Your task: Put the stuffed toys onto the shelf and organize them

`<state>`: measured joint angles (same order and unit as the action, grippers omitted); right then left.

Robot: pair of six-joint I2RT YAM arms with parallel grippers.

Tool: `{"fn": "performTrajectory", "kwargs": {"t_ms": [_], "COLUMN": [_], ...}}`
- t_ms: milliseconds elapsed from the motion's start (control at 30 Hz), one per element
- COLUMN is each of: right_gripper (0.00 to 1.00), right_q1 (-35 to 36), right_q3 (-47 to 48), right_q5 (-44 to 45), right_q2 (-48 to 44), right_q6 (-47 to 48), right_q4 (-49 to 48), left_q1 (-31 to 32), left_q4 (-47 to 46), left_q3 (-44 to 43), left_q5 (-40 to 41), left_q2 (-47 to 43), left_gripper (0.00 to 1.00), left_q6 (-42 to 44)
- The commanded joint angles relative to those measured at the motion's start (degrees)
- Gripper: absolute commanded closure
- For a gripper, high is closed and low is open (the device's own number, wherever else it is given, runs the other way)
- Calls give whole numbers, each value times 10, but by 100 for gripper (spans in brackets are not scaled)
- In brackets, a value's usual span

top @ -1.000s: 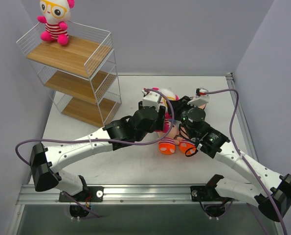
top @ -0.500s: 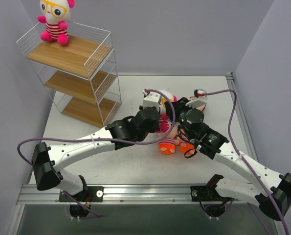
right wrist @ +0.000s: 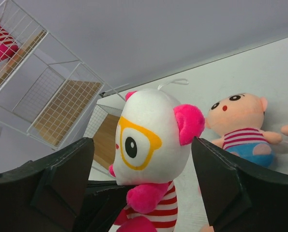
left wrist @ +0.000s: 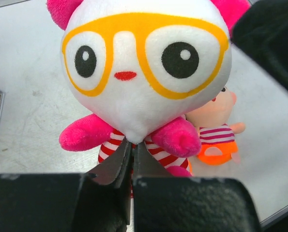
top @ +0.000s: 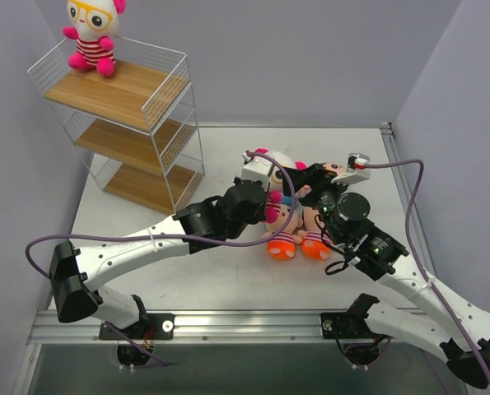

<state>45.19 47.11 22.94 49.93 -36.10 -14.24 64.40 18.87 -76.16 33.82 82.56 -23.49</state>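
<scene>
I find the shelf (top: 121,123) standing upright at the far left corner of the table (top: 187,271). One white-headed toy (top: 91,37) in yellow glasses sits on its top board, at that board's far left corner.

Near the middle of the table, the left gripper (left wrist: 132,145) has its fingers pressed together on a second white-headed toy (left wrist: 144,72). It pinches the plush just under the chin, between the two pink arms. This toy is upright and faces the left wrist camera. Whether its feet touch the table I cannot tell.

Just in front of it, seen from above, a peach toy in orange bottoms (top: 282,244) lies on the table with an orange-bottomed neighbour (top: 315,244) beside it, the two touching or nearly so.

The right gripper (right wrist: 141,145) is spread wide, one finger on either side of the pinched toy, with a gap showing on both sides. Beyond it, a peach toy in blue bottoms (right wrist: 238,125) lies on its back on the table
</scene>
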Motion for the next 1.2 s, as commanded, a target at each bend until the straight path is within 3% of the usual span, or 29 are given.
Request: {"fn": "performTrajectory", "kwargs": {"t_ms": [0, 200, 367, 700, 833, 1167], "right_gripper": [15, 5, 3, 1, 0, 0], "right_q1": [4, 5, 5, 5, 5, 4], "right_q3": [15, 14, 4, -10, -15, -24], "right_q5": [33, 104, 148, 131, 115, 72], "right_q2": [-32, -109, -178, -209, -208, -186], "right_q6": [35, 94, 122, 140, 153, 179], "right_q4": [11, 73, 118, 159, 156, 147], "left_q1": [0, 0, -1, -17, -63, -249], "left_q4": [-15, -15, -11, 50, 90, 71], "left_q3": [-19, -59, -122, -319, -411, -486], "left_q5": [4, -9, -40, -82, -110, -220], "left_q2": [-22, -41, -47, -28, -17, -32], "left_gripper": [97, 98, 98, 97, 97, 98], "left_q6": [40, 100, 169, 282, 303, 331]}}
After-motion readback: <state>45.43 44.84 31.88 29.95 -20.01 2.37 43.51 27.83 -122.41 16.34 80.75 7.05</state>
